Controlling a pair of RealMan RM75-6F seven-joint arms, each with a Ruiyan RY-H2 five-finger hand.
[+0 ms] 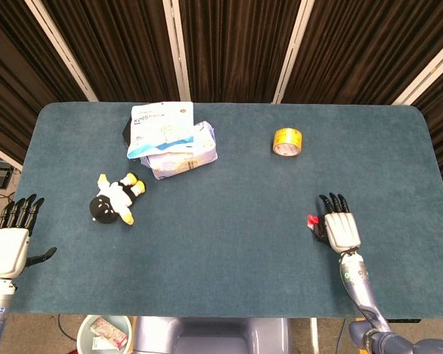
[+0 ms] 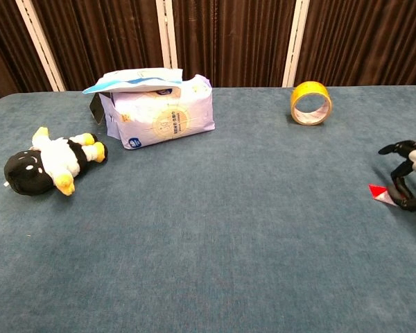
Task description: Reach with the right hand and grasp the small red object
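The small red object (image 1: 311, 220) (image 2: 378, 193) lies flat on the blue table near the front right. My right hand (image 1: 338, 227) (image 2: 410, 175) sits just to its right, back up, fingers curved downward and apart, with nothing between them. Its thumb tip reaches the object's right edge; I cannot tell whether they touch. My left hand (image 1: 11, 240) hovers off the table's front left corner with fingers straight and spread, holding nothing. The chest view does not show it.
A yellow tape roll (image 1: 287, 141) (image 2: 310, 103) stands at the back right. White-blue packets (image 1: 171, 140) (image 2: 154, 104) are stacked at the back left. A black-and-white plush penguin (image 1: 115, 199) (image 2: 50, 163) lies left of centre. A bin (image 1: 103, 333) shows below the front edge.
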